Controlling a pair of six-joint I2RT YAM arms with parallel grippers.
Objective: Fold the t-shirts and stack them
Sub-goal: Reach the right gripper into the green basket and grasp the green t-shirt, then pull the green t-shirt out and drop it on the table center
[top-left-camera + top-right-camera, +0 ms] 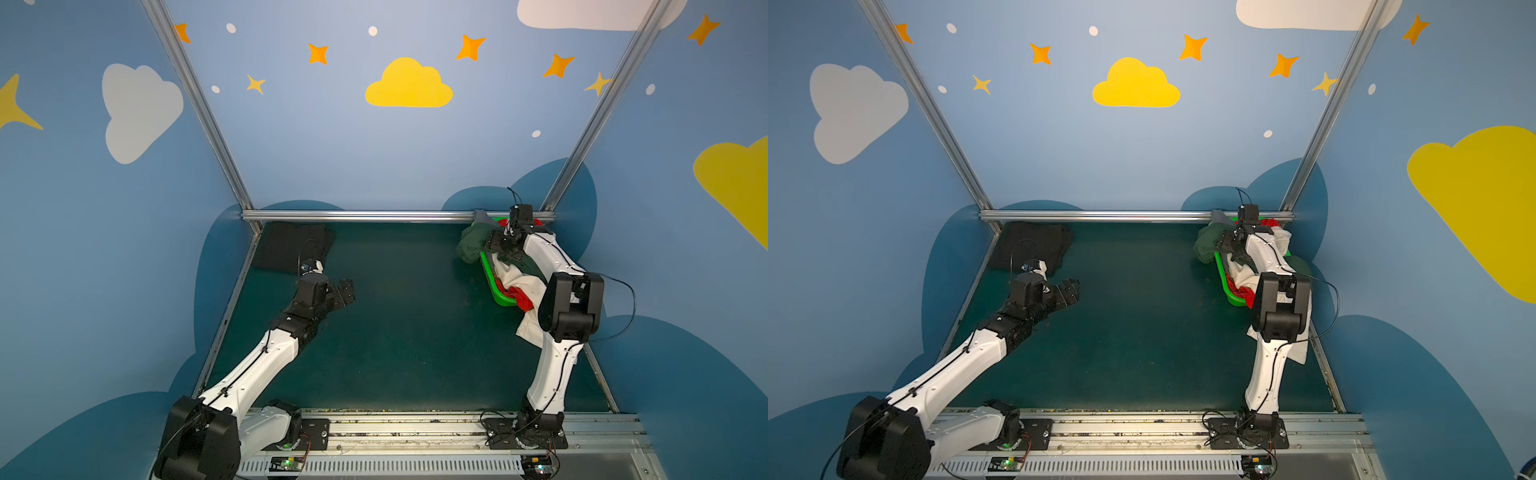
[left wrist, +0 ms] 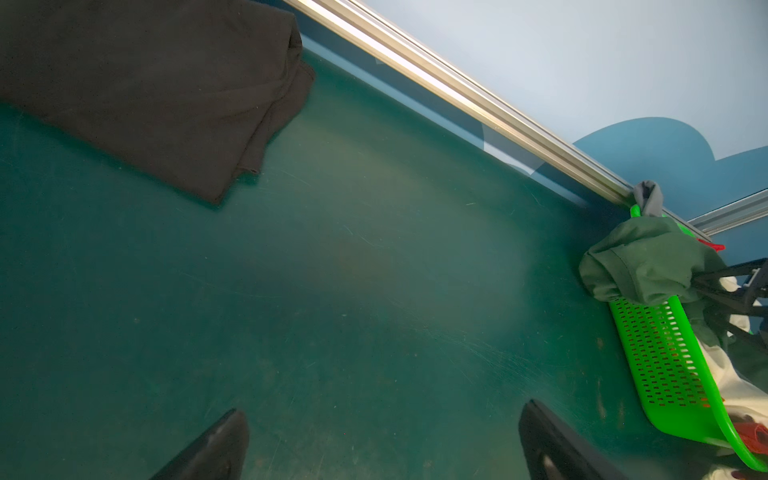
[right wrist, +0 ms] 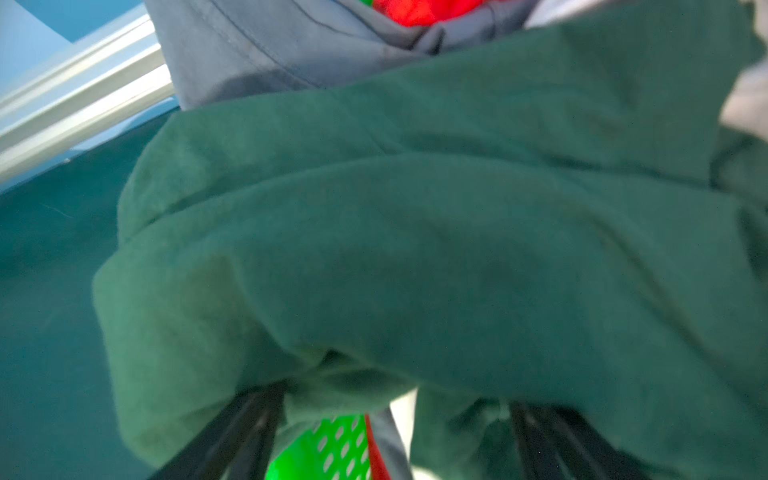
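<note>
Left hand (image 1: 345, 293) wide open, low; right hand (image 1: 496, 244) far forward, fingers (image 3: 249, 424) apart.

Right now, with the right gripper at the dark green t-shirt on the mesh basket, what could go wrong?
1. The right gripper straddles one fold of the dark green cloth t-shirt, bunched against the grey cloth t-shirt; pulling might drag both.
2. That shirt drapes over the rim of the bright green plastic mesh basket; a tug could tip it.
</note>
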